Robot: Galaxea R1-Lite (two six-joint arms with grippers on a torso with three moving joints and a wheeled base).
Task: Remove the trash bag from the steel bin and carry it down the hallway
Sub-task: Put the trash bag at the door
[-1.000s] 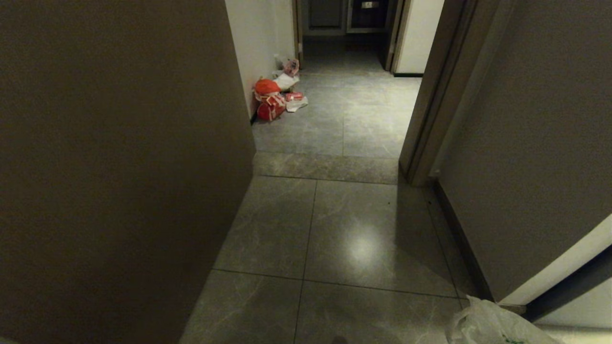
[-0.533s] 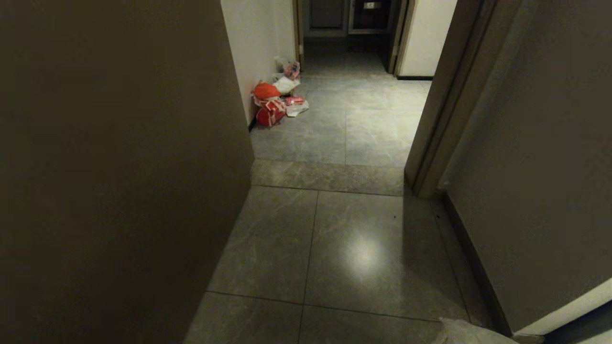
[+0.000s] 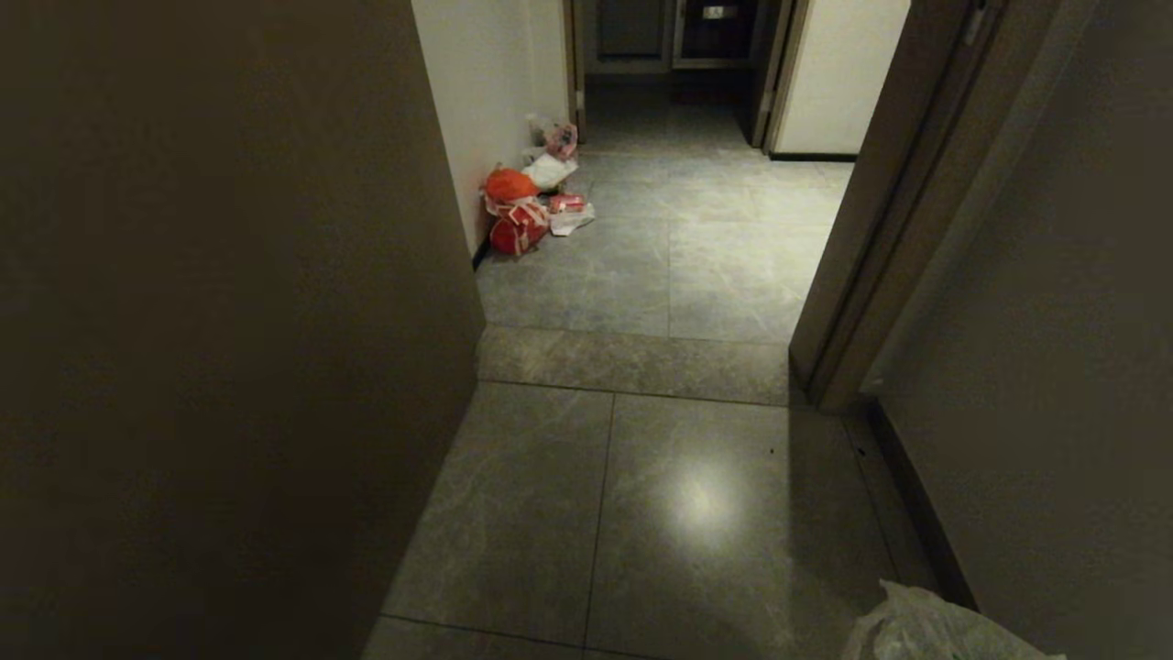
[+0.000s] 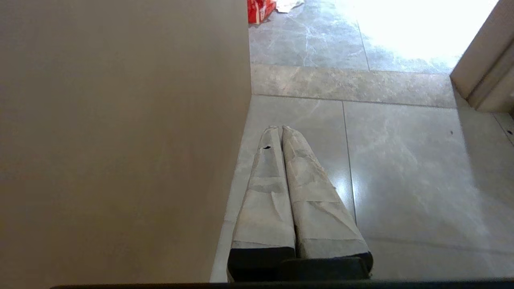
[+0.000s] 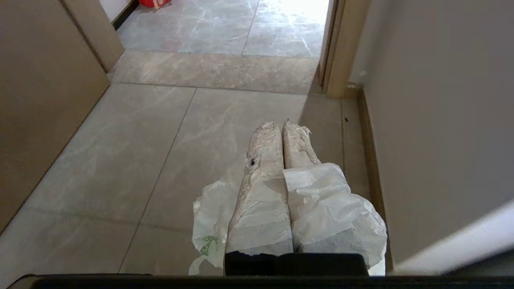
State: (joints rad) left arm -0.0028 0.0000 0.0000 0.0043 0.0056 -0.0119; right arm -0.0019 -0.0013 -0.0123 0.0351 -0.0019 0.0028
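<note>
Crinkled whitish plastic, the trash bag (image 5: 329, 208), is pinched between the closed fingers of the right gripper (image 5: 281, 125) and hangs over grey marbled tiles of the hallway (image 3: 641, 477), close to the right wall's dark baseboard (image 3: 921, 541). The left gripper (image 4: 280, 128) hangs empty, fingers pressed together, beside the left wall (image 3: 229, 321). Red bags (image 3: 515, 215) lie farther down along that wall.

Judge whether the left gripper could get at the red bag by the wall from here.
Probably not. The left gripper is shut, low by the near wall, while the red bag lies far ahead past the corner; the base must drive closer.
</note>
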